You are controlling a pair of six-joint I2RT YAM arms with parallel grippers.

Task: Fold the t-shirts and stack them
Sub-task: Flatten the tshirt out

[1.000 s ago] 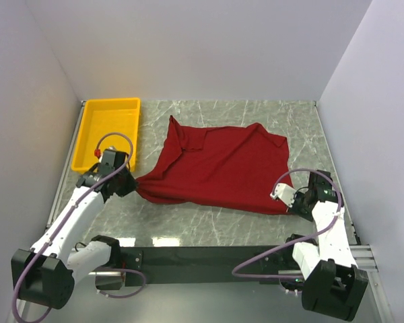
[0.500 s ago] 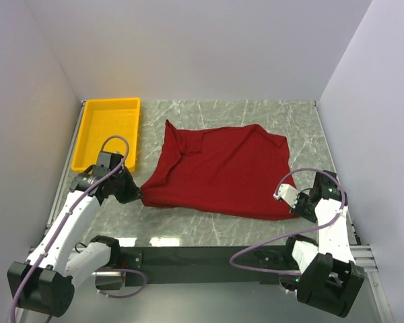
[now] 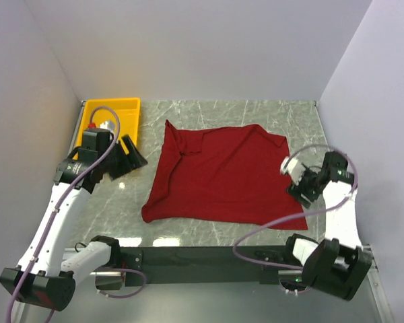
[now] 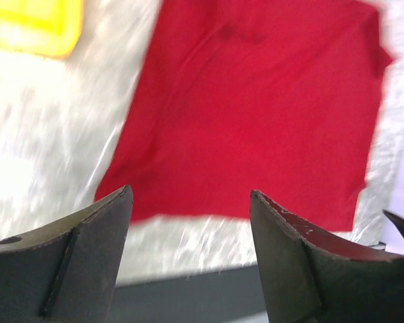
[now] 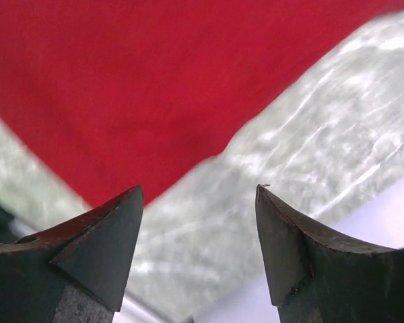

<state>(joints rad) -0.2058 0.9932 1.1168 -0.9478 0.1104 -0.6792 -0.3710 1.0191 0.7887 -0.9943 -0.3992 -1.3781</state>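
Your left gripper [image 3: 132, 156] is spread wide and holds nothing. It hangs over the marble table [image 3: 114, 202], between the yellow tray [image 3: 114, 101] and the t-shirt [image 3: 222, 175]. Your right gripper [image 3: 297, 194], also spread and empty, hangs by the t-shirt's near right corner. The dark red t-shirt lies roughly flat at mid-table.

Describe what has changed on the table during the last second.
Both hands let go of the near corners of the t-shirt: the left hand opened and drew back toward the yellow tray, the right hand opened and rose a little. The t-shirt now lies spread flat. The tray stayed put.
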